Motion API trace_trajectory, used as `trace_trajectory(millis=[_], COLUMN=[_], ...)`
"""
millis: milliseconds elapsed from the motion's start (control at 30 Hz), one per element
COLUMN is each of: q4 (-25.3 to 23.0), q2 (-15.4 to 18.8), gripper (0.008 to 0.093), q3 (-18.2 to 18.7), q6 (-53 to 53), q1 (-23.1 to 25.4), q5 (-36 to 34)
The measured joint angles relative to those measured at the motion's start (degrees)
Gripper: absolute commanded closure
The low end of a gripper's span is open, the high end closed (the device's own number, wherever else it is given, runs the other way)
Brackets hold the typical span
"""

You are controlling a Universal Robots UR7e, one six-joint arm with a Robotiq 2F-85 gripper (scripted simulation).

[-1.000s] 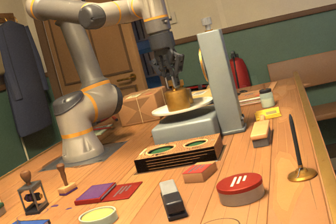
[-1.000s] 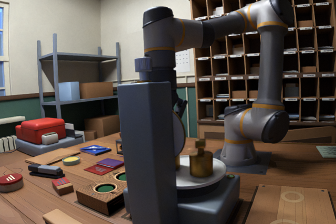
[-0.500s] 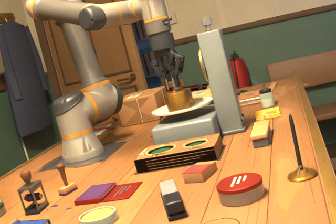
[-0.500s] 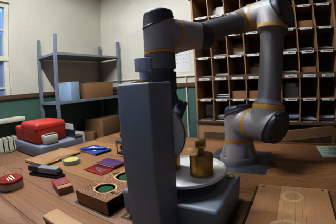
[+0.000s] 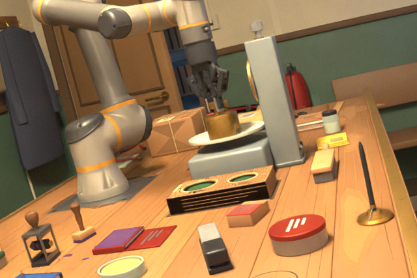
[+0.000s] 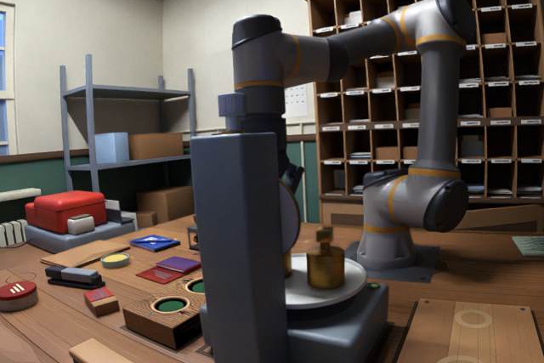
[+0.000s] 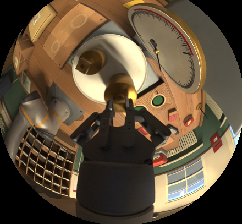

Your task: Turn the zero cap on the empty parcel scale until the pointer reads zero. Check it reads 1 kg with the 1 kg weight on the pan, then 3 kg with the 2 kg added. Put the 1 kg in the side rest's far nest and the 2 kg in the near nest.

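My gripper (image 5: 213,106) (image 7: 118,102) is closed on the knob of a brass weight (image 5: 220,125) (image 7: 120,89). That weight stands on the near side of the scale's white pan (image 5: 226,133) (image 6: 326,282) (image 7: 110,68). A second brass weight (image 6: 325,261) (image 7: 90,61) stands on the pan's far side. The scale column (image 5: 274,100) (image 6: 239,245) rises beside the pan, with the zero cap (image 5: 256,28) (image 6: 231,105) on top. The dial (image 7: 167,46) faces me. Its pointer points down and slightly right. The wooden side rest (image 5: 222,189) (image 6: 165,313) lies beside the scale base. Both green nests (image 5: 201,185) (image 5: 243,178) are empty.
A door and wrapped parcels (image 5: 175,130) stand behind the scale. On the desk in front lie a red-topped tin (image 5: 298,234), stamp pads (image 5: 134,239), hand stamps (image 5: 81,224), a stapler (image 5: 214,248) and a pen stand (image 5: 372,212). A marked wooden tray (image 6: 470,332) lies beyond the scale.
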Motion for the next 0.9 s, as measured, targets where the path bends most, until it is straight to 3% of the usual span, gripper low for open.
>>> trace_trajectory(millis=[900], q4=[-0.86], q2=[0.02], gripper=[0.0934], q3=[0.59], q6=[0.0], q1=[0.0], q5=[0.0])
